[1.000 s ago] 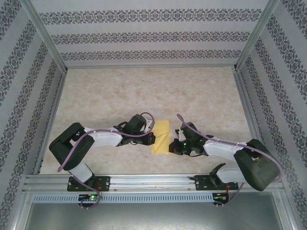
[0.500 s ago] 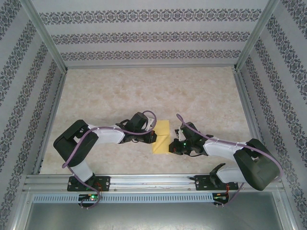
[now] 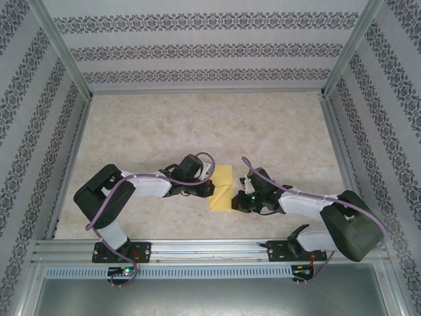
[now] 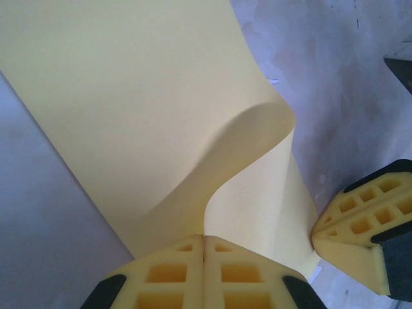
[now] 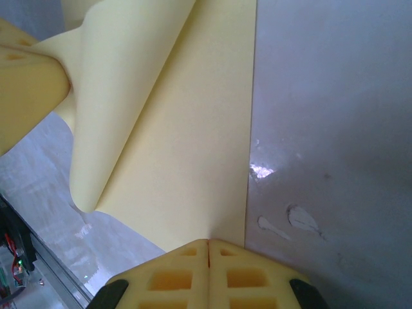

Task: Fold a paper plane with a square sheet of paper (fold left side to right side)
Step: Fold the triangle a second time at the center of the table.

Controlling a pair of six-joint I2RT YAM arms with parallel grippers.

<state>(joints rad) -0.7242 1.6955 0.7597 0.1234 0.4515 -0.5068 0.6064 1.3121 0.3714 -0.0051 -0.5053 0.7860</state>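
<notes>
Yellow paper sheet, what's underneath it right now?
The square sheet of paper lies on the marbled table. Its left side, pinched by the left tool, curls over the sheet's own flat part. The table below that is hidden.

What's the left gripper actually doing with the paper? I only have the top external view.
Observer: In the left wrist view, the left gripper is shut on an edge of the square sheet of paper. That flap arches up off the layer below.
Operator: And the right one?
Observer: In the right wrist view, the right gripper is shut, with its tips on the bottom layer near the right edge. That layer lies flat on the table.
</notes>
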